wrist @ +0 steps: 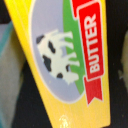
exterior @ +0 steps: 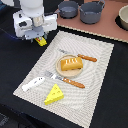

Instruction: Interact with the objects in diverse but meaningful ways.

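My tool (exterior: 40,40) hangs near the far corner of the placemat, at the exterior view's left, with the butter packet (exterior: 41,41) showing just under it. I judge that I am about to grip the packet, since it sits between my fingers and still on the desk, but the fingers themselves are too blurred to be sure how they stand. In the wrist view the butter packet (wrist: 65,65) fills nearly the whole picture: yellow edge, a spotted cow, a red ribbon reading BUTTER. That closeness fits a packet right below the camera.

So the step in hand looks like grasping the butter, still on the desk (exterior: 15,65) and not yet lifted.

Closest to me on the placemat (exterior: 100,55) is the plate (exterior: 71,70) with the bread loaf (exterior: 71,63) on it, a knife (exterior: 86,57) just beside it on the near side and a fork (exterior: 67,80) on the far side. Farther along lie the white fish (exterior: 32,83) and the cheese wedge (exterior: 54,94), well apart from each other. Two dark pots (exterior: 91,12) stand off the mat.

A sensible next move is to bring the butter over to the plate and set it beside the bread. That calls for a steady carry, a low descent clear of the knife, and letting go only once the packet rests flat.
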